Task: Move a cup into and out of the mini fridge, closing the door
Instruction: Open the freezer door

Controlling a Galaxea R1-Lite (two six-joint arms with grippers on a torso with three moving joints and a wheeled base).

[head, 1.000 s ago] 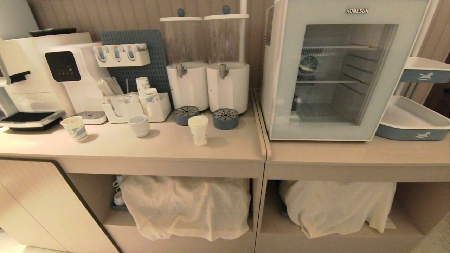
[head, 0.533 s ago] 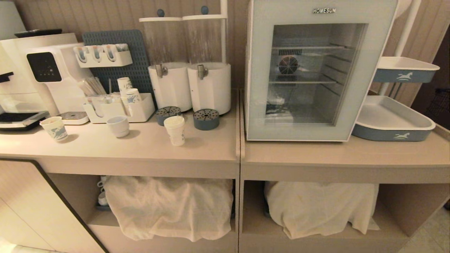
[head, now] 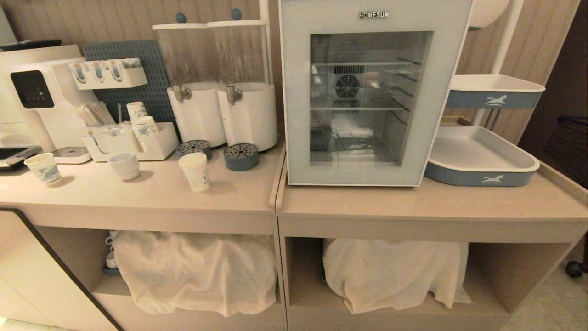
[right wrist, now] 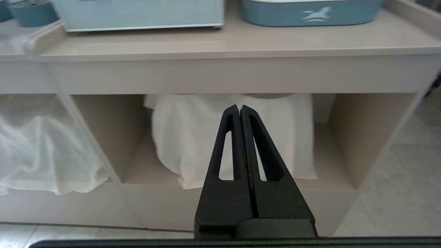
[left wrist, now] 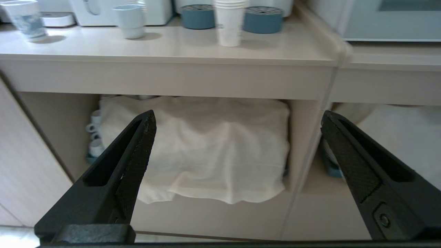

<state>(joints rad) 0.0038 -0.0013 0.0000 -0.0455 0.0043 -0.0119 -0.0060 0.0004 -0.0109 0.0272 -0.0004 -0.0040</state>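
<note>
Whole scene slides left in the head view compared with a second ago, so that's my base moving sideways to the right, not the stuff on the counter moving. Now the mini fridge (head: 374, 92) sits right of centre, and its door (head: 367, 99) is shut.

Neither arm shows in the head view. Both are parked low in front of the counter's lower shelves. The left gripper (left wrist: 237, 151) has its fingers spread wide on nothing, and the right gripper (right wrist: 240, 113) has its fingers pressed together, also empty.

The cup (head: 195, 171) stands upright on the counter (head: 151, 197), left of the fridge, just in front of the two round blue drip trays, well apart from the squat mug (head: 124, 165) and the printed paper cup (head: 42, 168).

My guess is I'm still lining up, so I'd finish squaring to the fridge before lifting an arm. The door is glass in a wide, pale, smooth frame, so I'd go for the handle slot, though I can't make it out from here. The cup is thin paper with a layered rim, so it looks easy to crush. I'd grip mid-body, gently, and keep it upright over the wire shelves.
</note>
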